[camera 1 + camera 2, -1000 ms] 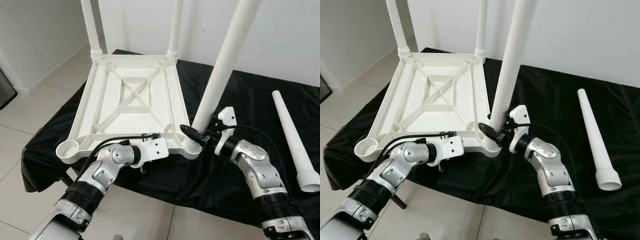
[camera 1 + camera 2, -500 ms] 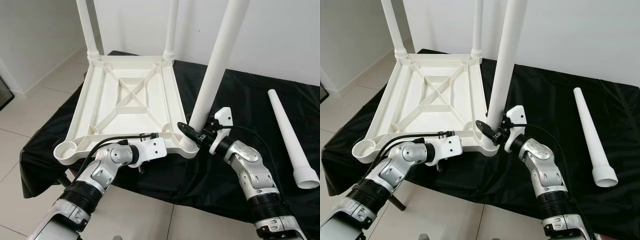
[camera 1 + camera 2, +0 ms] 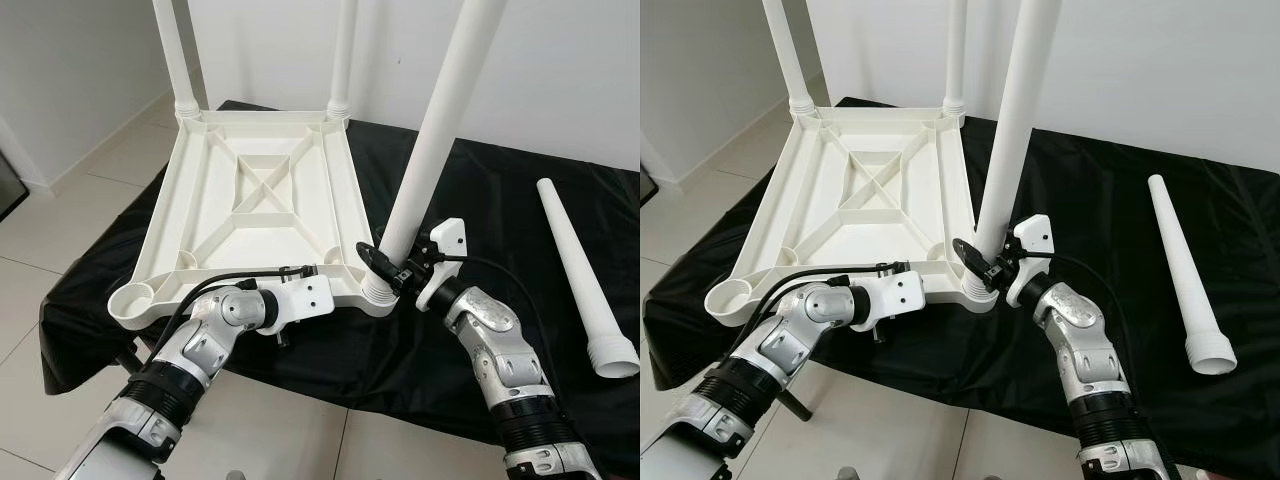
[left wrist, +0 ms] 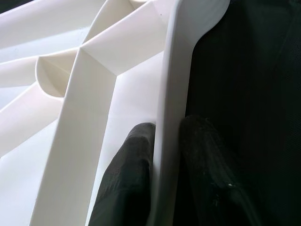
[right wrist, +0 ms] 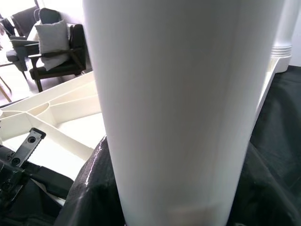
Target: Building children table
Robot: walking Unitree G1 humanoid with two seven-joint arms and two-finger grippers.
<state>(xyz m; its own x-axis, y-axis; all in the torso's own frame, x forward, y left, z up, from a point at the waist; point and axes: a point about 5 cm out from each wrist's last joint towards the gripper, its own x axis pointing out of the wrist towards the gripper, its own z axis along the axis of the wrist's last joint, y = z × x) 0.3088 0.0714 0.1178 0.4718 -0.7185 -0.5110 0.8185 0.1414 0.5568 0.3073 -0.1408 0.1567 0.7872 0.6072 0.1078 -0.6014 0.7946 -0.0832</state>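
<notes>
A white plastic table top (image 3: 250,210) lies upside down on a black cloth. Two white legs (image 3: 175,50) (image 3: 343,50) stand in its far corner sockets. A third leg (image 3: 430,150) rises from the near right corner socket (image 3: 378,292), leaning slightly right. My right gripper (image 3: 385,262) is shut on this leg just above the socket, its black fingers (image 5: 94,188) on either side. My left gripper (image 3: 300,272) is shut on the top's near rim (image 4: 169,84), one finger (image 4: 127,179) on each face. The near left socket (image 3: 135,297) holds nothing. A fourth leg (image 3: 580,270) lies loose on the cloth at right.
The black cloth (image 3: 480,200) drapes over the work surface and hangs at the near edge (image 3: 330,375). Tiled floor (image 3: 60,230) lies to the left and a white wall (image 3: 560,70) stands behind. An armchair with a cushion (image 5: 51,42) shows in the right wrist view.
The camera has shifted a little. The leg in my right gripper now stands slightly more upright in its socket. My left gripper has stayed on the rim.
</notes>
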